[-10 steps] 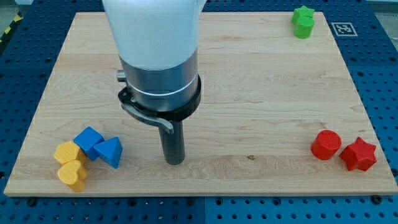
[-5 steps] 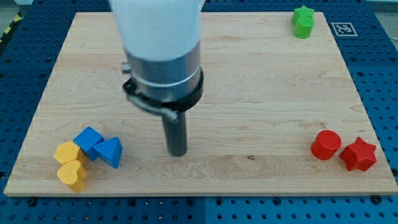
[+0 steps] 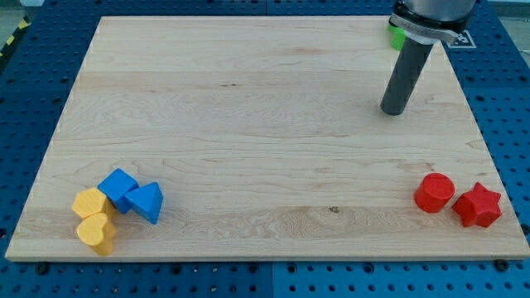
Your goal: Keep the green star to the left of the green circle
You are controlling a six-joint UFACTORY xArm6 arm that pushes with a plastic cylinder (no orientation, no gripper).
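— Yellow blocks sit nearest, at the view's bottom left: a yellow heart block [image 3: 97, 233] with a yellow hexagon-like block [image 3: 89, 203] touching it just above. Does anything press against them?

— Yes. A blue cube block [image 3: 118, 188] touches the upper yellow one, and a blue triangular block [image 3: 146, 201] touches the cube on its right. All four rest on the pale wooden board [image 3: 248, 124], which lies on a blue perforated table [image 3: 25, 83].

— And the bottom right?

— A red cylinder block [image 3: 434, 193] and a red star block [image 3: 477, 205], just beside each other, the star nearer the board's right edge.

— Where does the rod stand?

— Farther back, toward the top right. The dark rod comes down from the arm's metal collar [image 3: 426, 25], and the arm's tip [image 3: 393, 111] rests on bare wood, touching no block. The arm carries no gripper, so nothing is being grasped.

— And the green pieces?

— Only a sliver of green block [image 3: 397, 35] shows at the top right corner, just left of the collar, which hides the rest. The star and the circle cannot be told apart there. The tip is below that green and apart from it. A black-and-white marker tag [image 3: 460, 39] peeks out to the collar's right.
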